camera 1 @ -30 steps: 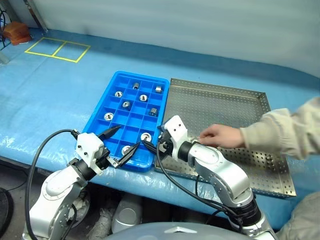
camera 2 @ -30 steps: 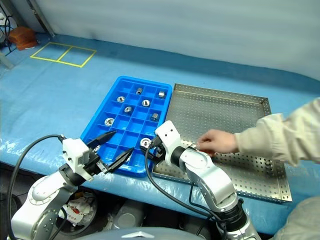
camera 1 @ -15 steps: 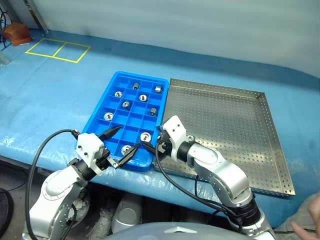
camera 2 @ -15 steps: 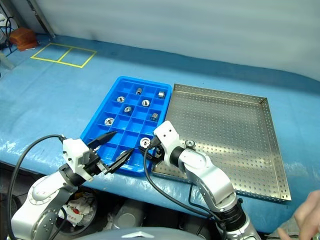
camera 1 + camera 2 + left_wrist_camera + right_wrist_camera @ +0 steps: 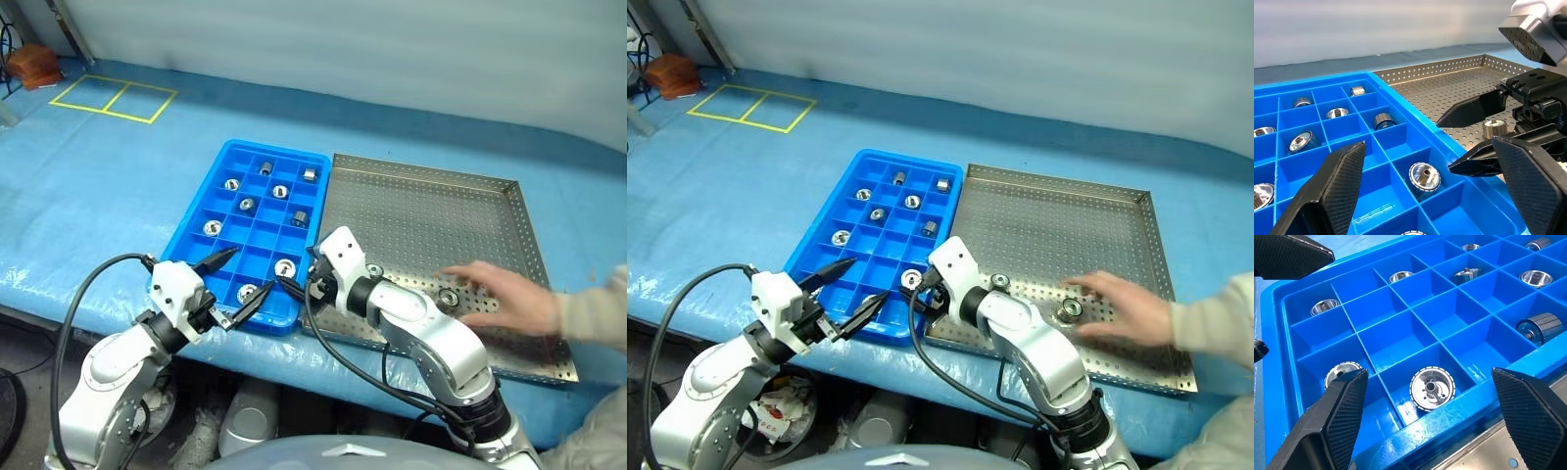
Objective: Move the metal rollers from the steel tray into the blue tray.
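**A hand in the steel tray while both grippers waited over the blue one**

The main worry was the person's hand point(image 5: 1127, 311), moving just over the front half of the steel tray point(image 5: 1087, 220), with one roller point(image 5: 1071, 310) just beside the fingers. Another roller point(image 5: 1000, 282) stood on the tray floor close to the blue tray point(image 5: 828, 253), right by the robot's right wrist. If the right arm had swung across to fetch either roller, it could have struck that hand, or knocked the nearer roller over and sent it rolling.

A second risk, as I judged it, was the two grippers fouling each other: they sat close together over the blue tray's front corner nearest the steel tray, fingertips pointing toward one another.

The left gripper point(image 5: 235, 282) reached in level over the blue tray's front rim, its fingers spread wide and holding nothing. The right gripper point(image 5: 1476, 139) pointed slightly downward at the front cells from the steel-tray side, its fingers also spread and empty.

About nine rollers already lay in the blue tray, one to a cell, among them one in a front cell point(image 5: 1432, 388) directly under the right gripper. Many cells were unfilled.
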